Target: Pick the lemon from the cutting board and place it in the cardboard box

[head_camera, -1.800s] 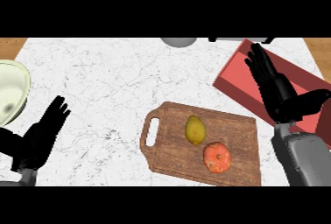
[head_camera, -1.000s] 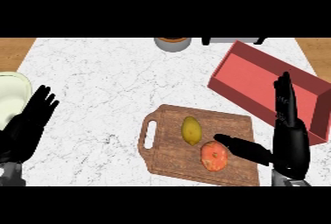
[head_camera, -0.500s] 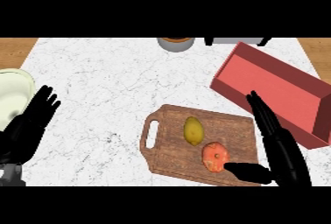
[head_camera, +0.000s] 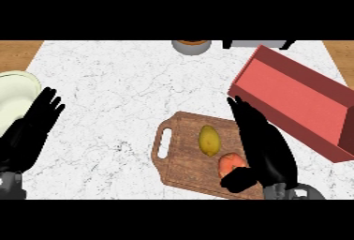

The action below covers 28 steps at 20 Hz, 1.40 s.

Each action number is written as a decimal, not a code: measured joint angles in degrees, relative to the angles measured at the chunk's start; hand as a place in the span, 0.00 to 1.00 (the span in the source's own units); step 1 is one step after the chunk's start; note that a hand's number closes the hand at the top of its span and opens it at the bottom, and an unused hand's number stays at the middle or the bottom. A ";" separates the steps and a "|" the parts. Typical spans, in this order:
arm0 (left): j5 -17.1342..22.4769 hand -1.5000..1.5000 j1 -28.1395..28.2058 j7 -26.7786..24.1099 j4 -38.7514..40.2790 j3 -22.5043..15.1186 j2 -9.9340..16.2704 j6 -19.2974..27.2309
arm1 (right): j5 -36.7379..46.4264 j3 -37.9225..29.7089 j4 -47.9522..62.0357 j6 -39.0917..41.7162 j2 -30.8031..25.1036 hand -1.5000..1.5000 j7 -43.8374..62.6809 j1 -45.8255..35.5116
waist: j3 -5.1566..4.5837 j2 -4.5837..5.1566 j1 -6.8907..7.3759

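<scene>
A yellow lemon [head_camera: 210, 139] lies on the wooden cutting board [head_camera: 181, 161], with an orange-red fruit [head_camera: 231, 162] just below and right of it. My right hand [head_camera: 266, 150] is open over the board's right side, fingers straight and pointing up past the lemon's right, thumb beside the orange-red fruit. It does not touch the lemon. The red cardboard box [head_camera: 294, 99] stands open at the upper right. My left hand [head_camera: 29, 131] rests open at the left edge, fingers up.
A pale green plate [head_camera: 14, 91] sits at the far left edge, partly behind my left hand. A round brown-rimmed bowl [head_camera: 191, 45] and a dark grey object [head_camera: 257, 43] stand at the counter's back edge.
My right hand has swung left from over the box to above the board's right side, close to the lemon and the orange-red fruit. The view has tilted slightly. The left hand moved up and left a little.
</scene>
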 measured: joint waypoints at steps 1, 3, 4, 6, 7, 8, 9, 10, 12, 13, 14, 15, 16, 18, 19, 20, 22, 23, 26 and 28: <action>-0.42 0.50 0.42 -0.51 0.11 -0.23 -0.55 -0.07 | -0.61 -0.40 1.01 0.95 1.26 0.00 1.04 -1.16 | 0.04 0.01 -0.11; -0.93 0.50 0.20 0.08 -0.45 -0.27 -0.98 0.60 | -1.54 -0.46 3.17 2.17 4.15 0.00 2.93 -2.86 | 0.09 0.02 -0.25; -1.20 0.50 0.87 -0.44 -0.40 -0.27 -1.32 0.41 | -1.86 -0.58 4.19 2.53 5.19 0.00 3.34 -3.37 | 0.11 0.03 -0.31; -1.49 0.50 1.04 -0.31 -0.47 0.04 -1.59 0.26 | -2.64 -1.59 5.87 3.54 7.01 0.00 4.20 -5.04 | 0.14 0.04 -0.47; -1.96 0.50 1.31 -0.35 -0.78 -0.13 -2.06 0.56 | -2.55 -1.55 6.19 3.87 7.72 0.00 4.61 -5.25 | 0.15 0.03 -0.56; -2.33 0.50 1.09 0.06 -1.00 -0.20 -2.24 0.85 | -2.49 -1.40 7.02 4.17 8.52 0.00 4.88 -5.48 | 0.16 0.02 -0.63; -2.42 0.50 0.60 0.01 -0.18 0.02 -2.47 0.78 | -3.17 -2.01 7.15 4.91 8.81 0.00 5.15 -5.86 | 0.17 0.03 -0.77; -2.35 0.50 0.78 0.49 -0.65 0.17 -2.48 0.68 | -3.19 -2.31 8.18 5.26 9.14 0.00 5.04 -5.99 | 0.17 0.02 -0.77; -2.17 0.50 0.63 0.97 -0.77 0.91 -2.20 0.17 | -3.36 -2.34 8.19 6.24 9.42 0.00 5.27 -5.55 | 0.18 0.00 -0.89; -2.33 0.50 0.26 1.40 -0.78 0.97 -2.32 0.26 | -3.59 -2.83 8.61 6.70 9.32 0.00 5.05 -5.46 | 0.19 0.00 -0.95; -2.52 0.50 0.25 1.11 -0.50 1.15 -2.54 0.09 | -3.29 -2.57 8.49 6.98 9.55 0.00 5.28 -5.17 | 0.19 0.00 -1.00; -2.51 0.50 0.92 0.82 -0.69 1.36 -2.61 -0.44 | -2.79 -2.63 9.48 7.06 9.58 0.00 4.77 -4.82 | 0.19 0.00 -0.94; -2.45 0.50 1.23 0.59 -0.59 1.72 -2.74 -0.93 | -2.61 -2.99 10.10 7.31 9.58 0.00 4.35 -4.72 | 0.20 0.01 -0.93; -3.28 0.50 0.64 0.73 -0.10 1.55 -3.68 -0.93 | -2.33 -3.65 10.60 7.81 10.06 0.00 3.85 -4.68 | 0.20 0.02 -1.00; -3.52 0.50 1.35 1.53 -1.49 1.62 -3.77 -0.79 | -2.06 -4.14 10.95 8.04 10.11 0.00 3.38 -4.80 | 0.21 0.02 -0.95; -3.32 0.50 2.28 2.59 -3.47 1.92 -3.68 -0.71 | -1.30 -3.81 11.20 7.91 10.65 0.00 3.31 -4.52 | 0.21 0.00 -0.88; -3.62 0.50 1.85 2.88 -2.87 2.72 -3.94 -1.42 | -0.69 -3.82 11.72 7.95 11.49 0.00 2.76 -4.72 | 0.23 0.02 -0.93; -3.98 0.50 2.49 2.93 -3.72 3.02 -4.13 -1.67 | -0.33 -4.36 12.34 8.12 11.80 0.00 2.26 -5.15 | 0.22 0.01 -0.90; -4.85 0.50 2.24 2.40 -2.44 4.09 -5.03 -2.85 | 1.55 -3.71 11.27 8.54 12.48 0.00 1.70 -4.24 | 0.22 0.01 -0.99; -5.25 0.50 2.88 2.29 -2.78 4.94 -5.34 -3.70 | 2.95 -3.38 12.75 7.99 12.62 0.00 0.73 -4.06 | 0.22 0.02 -0.93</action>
